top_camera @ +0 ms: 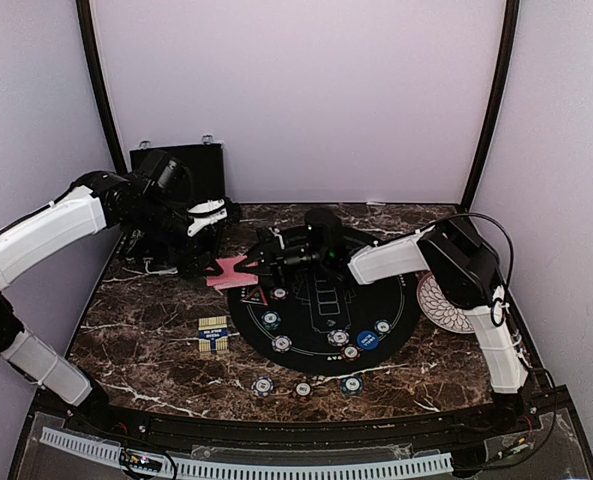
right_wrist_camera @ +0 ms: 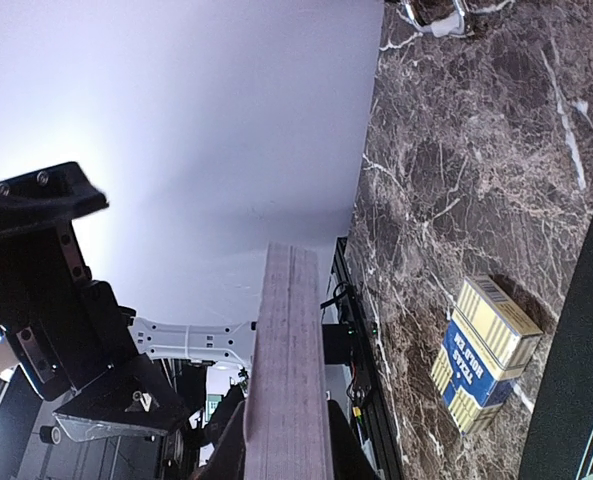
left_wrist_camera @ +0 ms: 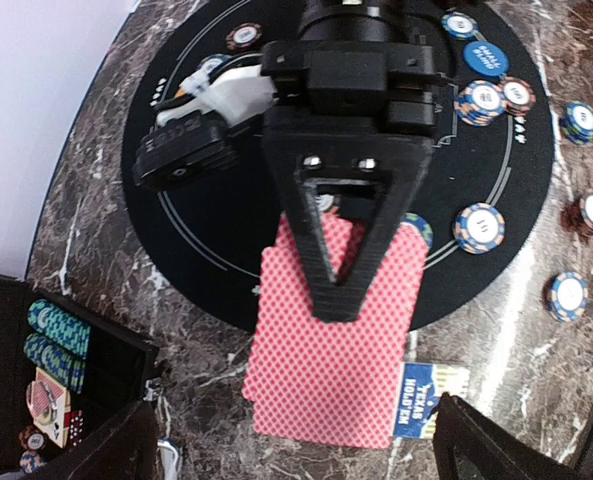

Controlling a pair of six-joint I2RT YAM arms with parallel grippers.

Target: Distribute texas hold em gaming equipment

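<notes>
Left wrist view looks straight down on the red-backed deck (left_wrist_camera: 326, 390), clamped flat by the right gripper (left_wrist_camera: 341, 300), with 1 black triangular finger lying across its top face. The deck hangs over the 9 o'clock rim of the black mat (left_wrist_camera: 206, 240), part above the mat and part above the marble table (top_camera: 146, 330).

The clamp bites only the end nearest the mat. The other end juts out unsupported, and 2 offset outlines show the cards are slightly splayed. I judge that slick card faces slide on one another, so a jolt or a slackening clamp could fan the pack or shed its lower cards.

The left gripper (top_camera: 208, 215), at the deck's 11 o'clock in the top view, is spread wide and holds nothing. If it comes in to peel 1 card, it may drag several or knock the black finger.

Right wrist view shows the deck edge-on as a thick block of thin pale-pink layers.

The poker chips (top_camera: 282, 344) are small thick discs with striped rims. Several lie on the mat beside a blue button disc (top_camera: 367, 340), and 3 lie on the marble at the mat's 6 o'clock. A yellow-and-blue card box (top_camera: 213, 335), likely cardboard, lies at 8 o'clock. The hard black case (top_camera: 181, 165) at 11 o'clock holds stacked teal-edged chips.
</notes>
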